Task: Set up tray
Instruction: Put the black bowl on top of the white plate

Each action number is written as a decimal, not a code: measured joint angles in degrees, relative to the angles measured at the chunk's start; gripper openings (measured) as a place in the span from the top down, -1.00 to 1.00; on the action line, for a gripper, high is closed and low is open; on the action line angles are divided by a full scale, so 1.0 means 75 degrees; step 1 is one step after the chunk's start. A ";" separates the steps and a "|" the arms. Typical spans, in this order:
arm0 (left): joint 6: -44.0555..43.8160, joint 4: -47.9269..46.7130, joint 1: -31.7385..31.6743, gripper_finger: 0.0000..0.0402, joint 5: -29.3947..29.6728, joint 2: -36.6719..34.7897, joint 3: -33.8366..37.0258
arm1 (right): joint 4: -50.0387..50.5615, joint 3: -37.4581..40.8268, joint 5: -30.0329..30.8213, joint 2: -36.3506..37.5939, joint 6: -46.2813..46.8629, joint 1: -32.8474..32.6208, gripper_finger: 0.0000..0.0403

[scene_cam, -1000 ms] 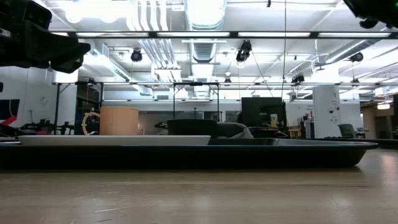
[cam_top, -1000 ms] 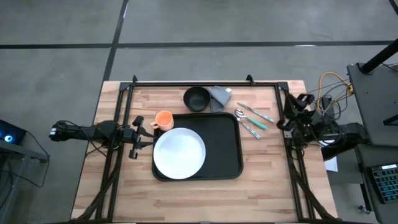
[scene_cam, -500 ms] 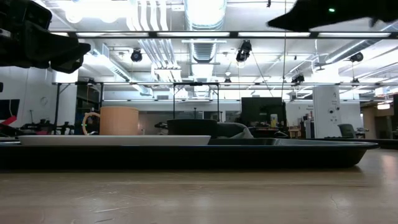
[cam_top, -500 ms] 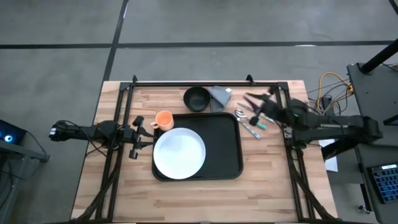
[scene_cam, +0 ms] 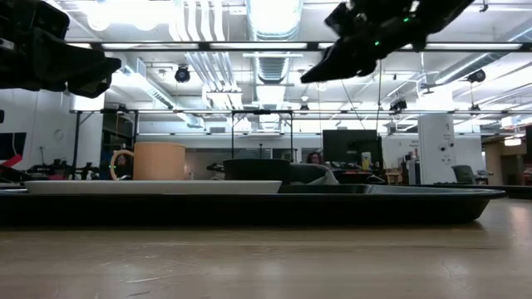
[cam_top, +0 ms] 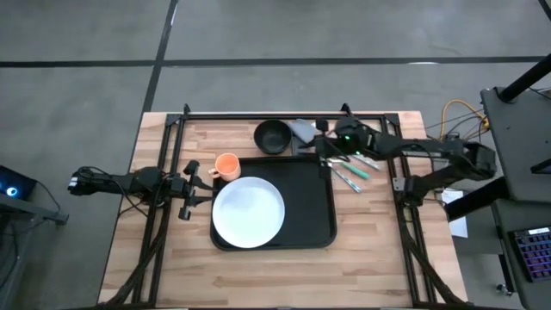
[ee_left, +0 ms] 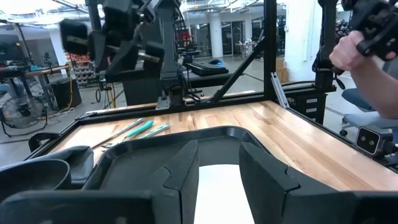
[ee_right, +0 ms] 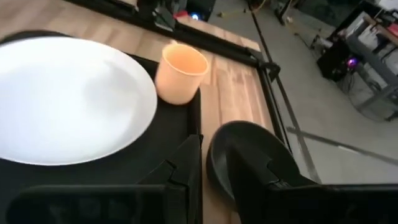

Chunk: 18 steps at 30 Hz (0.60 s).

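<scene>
Since a second ago the right arm has swung in from the table's right edge. From above, the right gripper [cam_top: 325, 146] hovers over the tray's [cam_top: 310, 215] far right corner beside the cutlery [cam_top: 351, 170], and the tray lies mid-table holding the white plate [cam_top: 248, 212]. At table level it hangs high. Its wrist view shows narrowly parted, empty fingers over the black bowl [ee_right: 245, 155]; descending blind could clip the rim. The left gripper [ee_left: 217, 168] waits, parted and empty.

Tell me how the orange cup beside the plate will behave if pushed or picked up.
The orange cup looks small and thin-walled, so probably light and easily shoved. It stands upright at the tray's corner; a high sideways nudge might tip it. On its side, its round body would likely roll.
</scene>
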<state>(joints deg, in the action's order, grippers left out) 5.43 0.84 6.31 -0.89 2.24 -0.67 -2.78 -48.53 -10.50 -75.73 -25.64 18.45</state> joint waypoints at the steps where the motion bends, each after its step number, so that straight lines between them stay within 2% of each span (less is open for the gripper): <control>1: 0.0000 0.0000 -0.0002 0.52 0.0000 0.0000 0.0000 | 0.0006 -0.0084 -0.0010 -0.0164 -0.0024 0.0051 0.66; 10: 0.0000 0.0000 0.0000 0.52 -0.0002 0.0000 0.0000 | 0.0348 -0.0884 -0.0089 -0.1530 -0.0365 0.0582 0.61; 18: 0.0000 0.0000 0.0000 0.52 -0.0001 0.0000 0.0000 | 0.1126 -0.1887 -0.0065 -0.2606 -0.0609 0.0797 0.16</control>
<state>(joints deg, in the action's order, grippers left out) 5.43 0.84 6.31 -0.90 2.24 -0.67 5.67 -62.68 -10.99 -95.28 -30.21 24.43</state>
